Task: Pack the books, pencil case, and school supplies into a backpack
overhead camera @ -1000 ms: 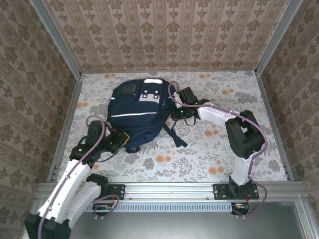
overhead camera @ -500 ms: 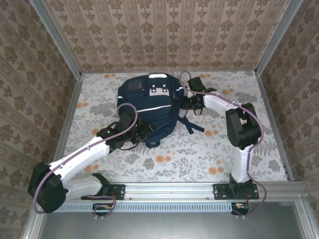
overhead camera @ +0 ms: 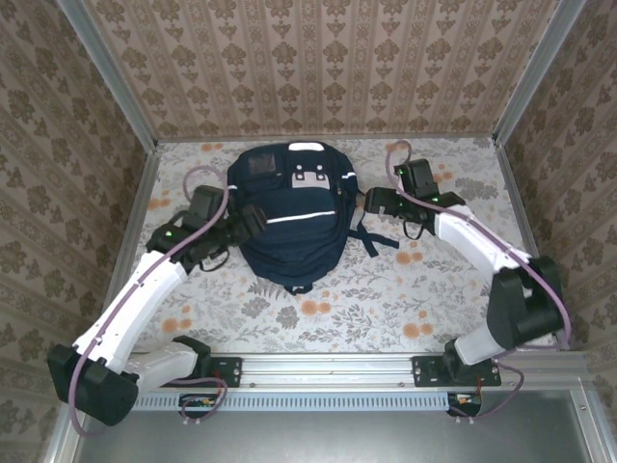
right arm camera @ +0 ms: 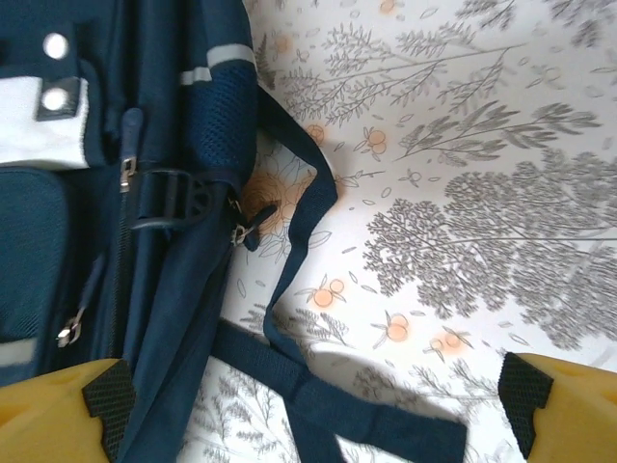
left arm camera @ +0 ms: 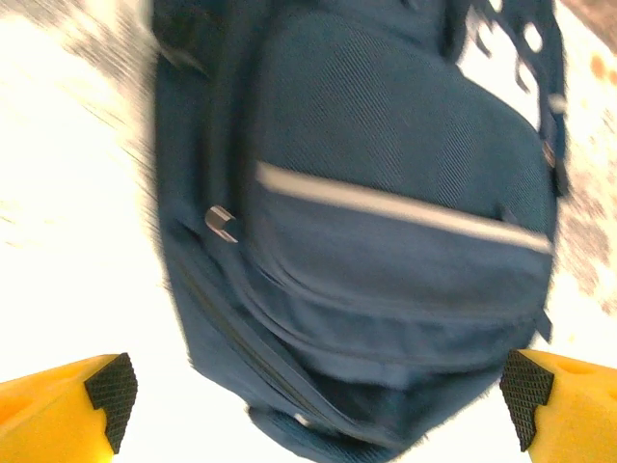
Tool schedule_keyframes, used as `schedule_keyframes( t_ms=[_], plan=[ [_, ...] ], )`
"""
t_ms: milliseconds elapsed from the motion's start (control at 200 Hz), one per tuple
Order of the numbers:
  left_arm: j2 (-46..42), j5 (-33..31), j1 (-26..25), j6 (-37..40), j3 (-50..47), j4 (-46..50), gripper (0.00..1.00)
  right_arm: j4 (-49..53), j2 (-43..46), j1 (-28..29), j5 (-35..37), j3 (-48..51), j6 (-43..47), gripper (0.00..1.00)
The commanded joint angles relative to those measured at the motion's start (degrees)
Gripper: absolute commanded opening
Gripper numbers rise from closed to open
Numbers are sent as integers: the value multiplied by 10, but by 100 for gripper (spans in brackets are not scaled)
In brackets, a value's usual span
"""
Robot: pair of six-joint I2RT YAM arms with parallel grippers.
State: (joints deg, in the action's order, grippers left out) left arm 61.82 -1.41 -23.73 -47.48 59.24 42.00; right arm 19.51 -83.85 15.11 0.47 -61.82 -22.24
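The navy backpack (overhead camera: 292,214) lies flat on the floral table, front up, its white patch toward the back wall. Its white stripe (left arm camera: 386,204) and side zip show in the left wrist view. My left gripper (overhead camera: 253,220) hovers at its left flank, fingers (left arm camera: 111,386) spread wide and holding nothing. My right gripper (overhead camera: 371,203) is at the right flank, open above loose dark straps (right arm camera: 289,371) on the cloth, beside the backpack (right arm camera: 145,193) side and its buckle. The left gripper (left arm camera: 318,386) and right gripper (right arm camera: 313,391) touch nothing. The books, pencil case and school supplies are out of view.
Metal frame posts (overhead camera: 130,241) and patterned walls close in the left, right and back. Bare floral tablecloth (overhead camera: 405,289) stretches in front of the backpack and to its right. A rail (overhead camera: 328,368) runs along the near edge by the arm bases.
Both grippers went from shut to wide open and let go of the backpack. The backpack shifted right and toward the back and now lies straight. Both arms drew back to its sides.
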Motion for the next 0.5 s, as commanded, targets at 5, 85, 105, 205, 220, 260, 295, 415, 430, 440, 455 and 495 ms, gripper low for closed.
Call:
schedule_keyframes(
  t_ms=[5, 85, 105, 205, 220, 260, 295, 415, 430, 440, 455, 495],
  plan=[
    [-5, -68, 76, 127, 0, 15, 100, 8, 76, -9, 60, 30, 19, 99],
    [-1, -110, 117, 184, -22, -42, 100, 7, 123, -20, 113, 55, 30, 100],
    [1, -120, 126, 200, -31, -63, 100, 2, 134, -23, 124, 63, 34, 100],
    [21, -183, 162, 262, -60, -147, 100, -46, 188, -44, 154, 119, 69, 100],
    [26, -187, 168, 276, -65, -162, 100, -55, 196, -45, 158, 128, 75, 100],
    [40, -204, 181, 300, -79, -200, 100, -84, 214, -49, 178, 155, 91, 100],
    [54, -224, 190, 306, -93, -235, 100, -110, 226, -50, 194, 179, 106, 100],
    [95, -255, 218, 329, -161, -370, 100, -230, 242, -54, 215, 264, 157, 100],
    [99, -249, 221, 343, -170, -386, 100, -247, 241, -55, 214, 274, 161, 100],
    [102, -244, 221, 351, -175, -398, 100, -258, 239, -56, 215, 282, 164, 100],
    [106, -238, 222, 362, -183, -415, 100, -276, 236, -58, 215, 293, 166, 100],
    [118, -221, 223, 386, -204, -461, 100, -320, 220, -63, 223, 317, 165, 100]
  ],
)
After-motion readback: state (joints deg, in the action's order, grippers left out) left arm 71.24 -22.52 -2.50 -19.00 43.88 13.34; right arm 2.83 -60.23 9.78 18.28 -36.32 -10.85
